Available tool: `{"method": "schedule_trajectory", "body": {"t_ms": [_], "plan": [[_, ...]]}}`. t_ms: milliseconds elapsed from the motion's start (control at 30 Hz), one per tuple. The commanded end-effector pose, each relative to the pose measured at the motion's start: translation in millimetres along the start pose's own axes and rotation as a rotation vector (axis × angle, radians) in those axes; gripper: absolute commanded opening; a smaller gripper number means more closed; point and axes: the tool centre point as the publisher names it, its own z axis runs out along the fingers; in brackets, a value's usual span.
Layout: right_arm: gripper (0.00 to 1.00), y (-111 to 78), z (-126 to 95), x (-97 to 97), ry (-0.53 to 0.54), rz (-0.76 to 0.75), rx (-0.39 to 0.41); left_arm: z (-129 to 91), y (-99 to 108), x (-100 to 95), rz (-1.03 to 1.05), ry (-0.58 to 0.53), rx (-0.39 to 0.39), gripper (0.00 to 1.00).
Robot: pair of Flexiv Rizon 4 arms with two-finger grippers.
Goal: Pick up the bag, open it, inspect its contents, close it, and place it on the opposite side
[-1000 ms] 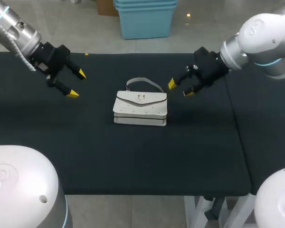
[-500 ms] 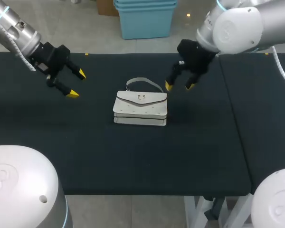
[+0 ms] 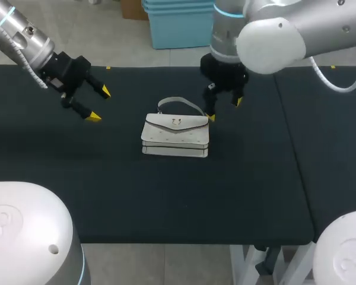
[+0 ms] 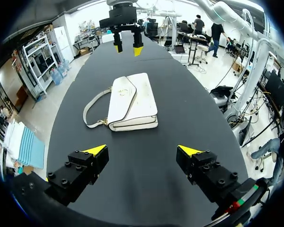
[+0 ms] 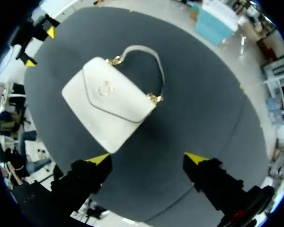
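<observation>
Swinging round beside the bag (image 3: 175, 135): R gripper (image 3: 224, 110) was already close by and now hangs just beside the bag's near corner, by the end of the handle (image 3: 179, 101). Wrist has also rotated, so the fingers point down at the table (image 3: 166, 196) instead of sideways. Fingers spread, nothing btwn them, no contact yet.

Bag lies flat on the table, flap (image 3: 176, 123) shut, just ahead of the R tips, w/ the handle arcing off the side where that gripper hangs. Same spot and pose as 1.0 s ago, so not touched.

L gripper (image 3: 99, 104): fingers spread, empty, bag well ahead of it. Position approx. unchanged vs. both earlier frames, at most a slight shift.

Reading: R arm is lining up for the pick-up, prob. at the handle or that corner. Approach nearly done. Grasp, open, inspect, close and transfer all still to do.
</observation>
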Motion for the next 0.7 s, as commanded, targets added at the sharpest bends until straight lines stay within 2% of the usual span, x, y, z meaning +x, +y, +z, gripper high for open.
{"method": "schedule_trajectory", "body": {"t_ms": [33, 200, 333, 700], "plan": [[1.00, -7.9, 1, 6.4, -0.323, -0.015, -0.062, 5, -4, -8.3, 0.032, 0.000, 0.006, 1.00], [1.00, -16.8, -1, 8.1, -0.414, -0.039, -0.168, 9, -7, -12.2, 0.101, -0.002, 0.027, 1.00], [1.00, -26.8, 1, 17.9, -0.625, -0.055, -0.292, 10, -9, -12.7, 0.147, -0.003, 0.048, 1.00], [1.00, -27.9, 2, 19.4, -0.638, -0.050, -0.302, 9, -16, -5.0, 0.195, -0.023, 0.026, 1.00]]}}
